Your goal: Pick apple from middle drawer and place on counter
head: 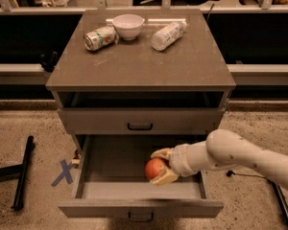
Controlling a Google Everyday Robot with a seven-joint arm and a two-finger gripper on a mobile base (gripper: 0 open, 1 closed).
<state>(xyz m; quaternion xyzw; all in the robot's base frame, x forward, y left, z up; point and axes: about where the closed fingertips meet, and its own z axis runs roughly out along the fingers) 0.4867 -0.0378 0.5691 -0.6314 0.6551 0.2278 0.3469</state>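
Observation:
The red-orange apple (154,168) is inside the open middle drawer (101,191), right of its centre. My gripper (159,166) reaches in from the right on the white arm and is shut on the apple, one finger (162,153) above it and one below. The apple looks lifted a little off the drawer floor. The counter (144,63) is the grey-brown top slab of the cabinet above. The upper drawer front (140,121) is closed.
On the counter's far part lie a tipped can (100,37), a white bowl (128,26) and a lying plastic bottle (167,35). A blue X mark (64,172) and a black bar (22,173) are on the floor left of the cabinet.

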